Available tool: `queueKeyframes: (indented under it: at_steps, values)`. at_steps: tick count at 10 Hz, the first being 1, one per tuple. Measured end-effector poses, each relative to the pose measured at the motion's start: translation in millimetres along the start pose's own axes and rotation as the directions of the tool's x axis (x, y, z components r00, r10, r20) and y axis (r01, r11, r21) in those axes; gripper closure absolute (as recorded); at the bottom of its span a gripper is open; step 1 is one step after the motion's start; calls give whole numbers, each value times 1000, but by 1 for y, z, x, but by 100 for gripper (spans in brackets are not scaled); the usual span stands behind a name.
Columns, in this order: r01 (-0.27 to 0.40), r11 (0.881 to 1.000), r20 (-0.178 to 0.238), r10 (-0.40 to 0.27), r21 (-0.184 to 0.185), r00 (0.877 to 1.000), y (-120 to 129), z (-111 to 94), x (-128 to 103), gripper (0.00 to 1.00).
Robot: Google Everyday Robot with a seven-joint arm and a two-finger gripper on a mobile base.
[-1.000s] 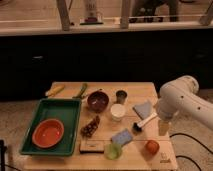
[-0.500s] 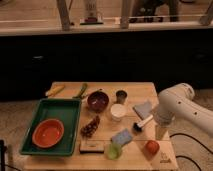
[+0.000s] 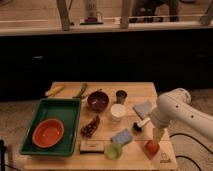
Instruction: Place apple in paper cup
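Observation:
The apple point(image 3: 151, 147), small and red-orange, lies on the wooden table point(image 3: 145, 90) near its front right corner. The paper cup point(image 3: 117, 112), short and white, stands upright in the middle of the table, left of and behind the apple. My white arm point(image 3: 176, 109) comes in from the right. My gripper point(image 3: 157, 135) points down just above the apple's right side. I cannot tell whether it touches the apple.
A green tray point(image 3: 65, 106) at the left holds an orange-red bowl point(image 3: 48, 133). A maroon bowl point(image 3: 98, 101) and a dark metal cup point(image 3: 121, 96) stand behind the paper cup. Grapes point(image 3: 90, 127), a blue sponge point(image 3: 122, 136), a green cup point(image 3: 113, 151) and a grey-blue cloth point(image 3: 143, 108) lie nearby.
My arm has come down and a little to the left, bringing the gripper closer to the apple. The objects on the table have not moved.

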Motion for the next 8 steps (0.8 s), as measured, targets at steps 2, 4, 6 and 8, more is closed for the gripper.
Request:
queueKeyframes:
  at_steps: [2, 4, 6, 8]
  values:
    - [11, 1000, 11, -11, -3, 1000, 0, 10, -2, 20]
    - [5, 1000, 45, -5, 0, 999, 6, 4, 0, 20]
    - [7, 1000, 77, -7, -6, 997, 15, -8, -1, 20]
    - [10, 1000, 109, -8, -15, 994, 33, -4, 0, 20]
